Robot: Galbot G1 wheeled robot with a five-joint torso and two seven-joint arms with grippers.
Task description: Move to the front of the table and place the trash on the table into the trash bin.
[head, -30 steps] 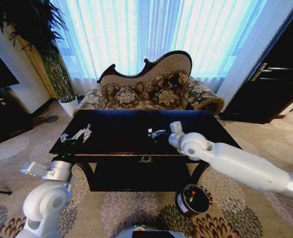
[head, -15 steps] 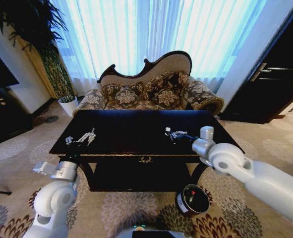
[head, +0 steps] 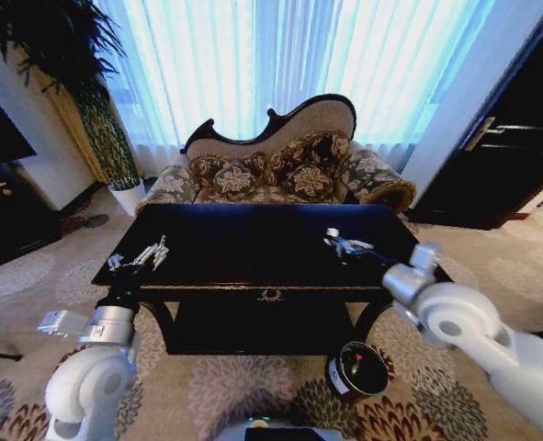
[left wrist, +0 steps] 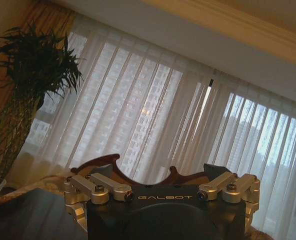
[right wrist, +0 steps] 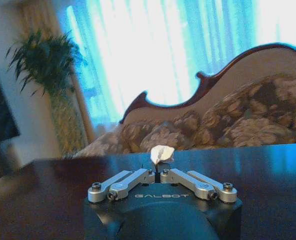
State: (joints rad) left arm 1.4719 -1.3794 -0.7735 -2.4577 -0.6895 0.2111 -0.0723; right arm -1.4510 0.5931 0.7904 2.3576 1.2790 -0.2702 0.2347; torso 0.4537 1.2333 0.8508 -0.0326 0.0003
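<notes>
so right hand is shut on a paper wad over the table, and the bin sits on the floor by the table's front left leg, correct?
Not quite: the bin is on the floor by the table's front right leg, as the head view shows. The rest holds: the right hand is shut on a paper wad over the table, per the right wrist view.

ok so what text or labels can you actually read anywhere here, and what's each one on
"GALBOT": on the black body of the left pincer, left wrist view.
"GALBOT": on the black body of the right pincer, right wrist view; it grips a white paper wad.
The trash bin has a label patch, too small to read.
</notes>
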